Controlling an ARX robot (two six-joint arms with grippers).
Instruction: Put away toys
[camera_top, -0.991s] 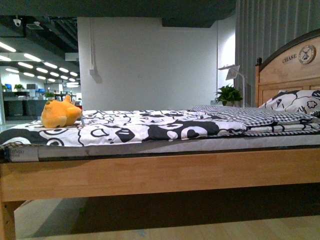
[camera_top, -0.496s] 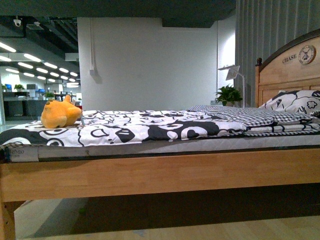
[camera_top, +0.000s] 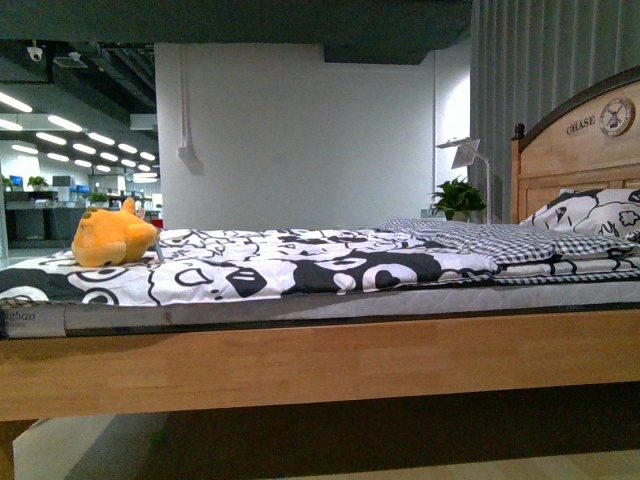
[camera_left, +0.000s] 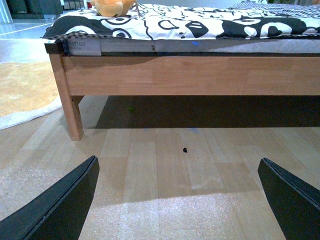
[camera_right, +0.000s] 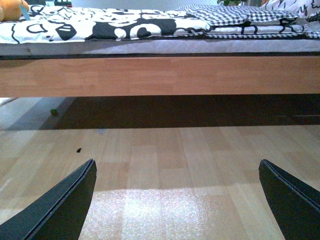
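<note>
An orange-yellow plush toy (camera_top: 112, 236) with pointed ears lies on the black-and-white bedspread near the foot of the bed, at the left of the front view. Part of the toy (camera_left: 114, 7) also shows in the left wrist view, and a sliver of the toy (camera_right: 11, 8) at the corner of the right wrist view. My left gripper (camera_left: 184, 200) hangs open over the wooden floor, well short of the bed. My right gripper (camera_right: 184, 200) is open too, over bare floor, nothing between its fingers. Neither arm appears in the front view.
The wooden bed frame (camera_top: 330, 360) spans the front view, with pillows (camera_top: 590, 215) and a headboard (camera_top: 585, 135) at right. A bed leg (camera_left: 72, 112) stands on the floor beside a yellow rug (camera_left: 22, 90). A lamp (camera_top: 465, 155) and plant (camera_top: 458, 195) stand behind.
The front view has shifted: the bed and toy sit slightly lower and further left in the frame than a second ago. The toy itself has not moved on the bedspread.
</note>
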